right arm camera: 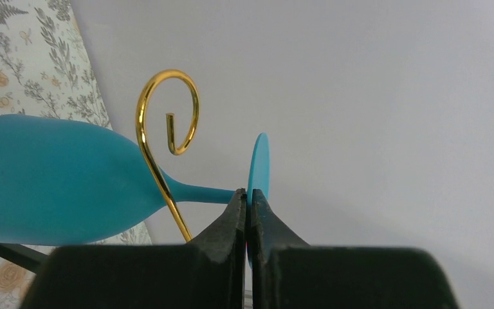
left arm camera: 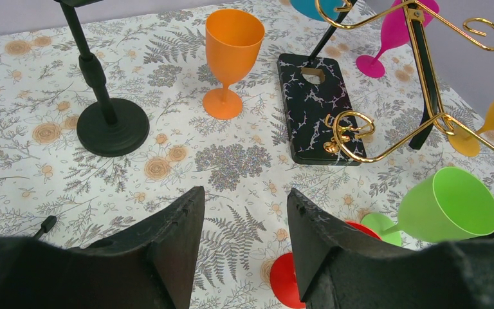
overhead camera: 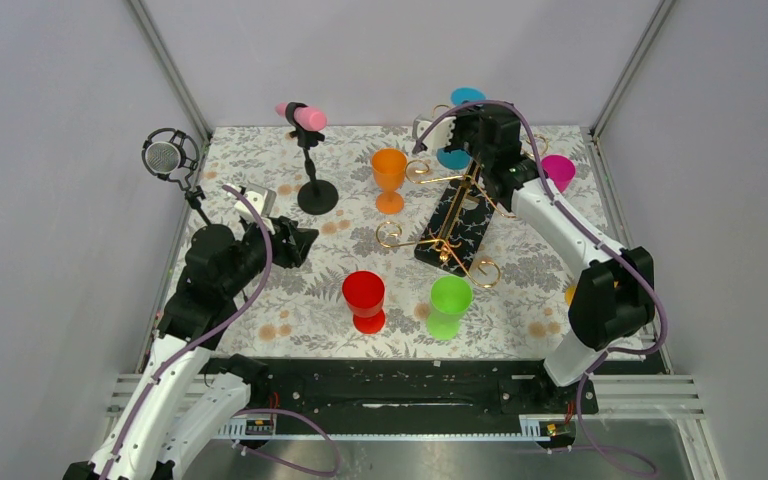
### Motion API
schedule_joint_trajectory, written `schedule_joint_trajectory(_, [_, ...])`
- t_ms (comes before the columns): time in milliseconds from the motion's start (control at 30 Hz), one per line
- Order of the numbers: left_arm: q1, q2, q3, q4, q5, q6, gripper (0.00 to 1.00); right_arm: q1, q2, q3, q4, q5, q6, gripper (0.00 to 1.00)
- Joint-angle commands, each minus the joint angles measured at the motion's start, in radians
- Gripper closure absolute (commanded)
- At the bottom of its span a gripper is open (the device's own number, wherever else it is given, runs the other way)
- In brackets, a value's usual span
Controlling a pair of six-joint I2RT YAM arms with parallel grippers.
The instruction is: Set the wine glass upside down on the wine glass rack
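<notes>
Three pale walls (overhead camera: pixel 380 50) ring floral tabletop (overhead camera: pixel 310 300) holding rack (overhead camera: pixel 465 215).

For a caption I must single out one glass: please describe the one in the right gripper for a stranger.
Find the gold wire rack on a black speckled base, right of centre. At its far end the right gripper pinches a turquoise plastic wine glass by its foot. Only it is turquoise and held upside down.

Both arms, the left arm (overhead camera: pixel 200 290) and the right arm (overhead camera: pixel 552 220), wear glossy white shells between chunky black joint housings, with purple cables (overhead camera: pixel 266 262) looping alongside and matte black wedge-shaped fingers (left arm camera: pixel 167 251).
</notes>
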Motion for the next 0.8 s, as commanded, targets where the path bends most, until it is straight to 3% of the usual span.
schedule_joint_trajectory(0, [0.0, 0.001, 0.004, 0.031, -0.011, 0.008, 0.49, 0.017, -0.057, 0.006, -0.015, -0.063, 0.009, 1.0])
schedule_joint_trajectory(767, [0.0, 0.0, 0.004, 0.031, -0.001, 0.007, 0.49, 0.081, 0.022, 0.101, -0.048, -0.09, 0.033, 1.0])
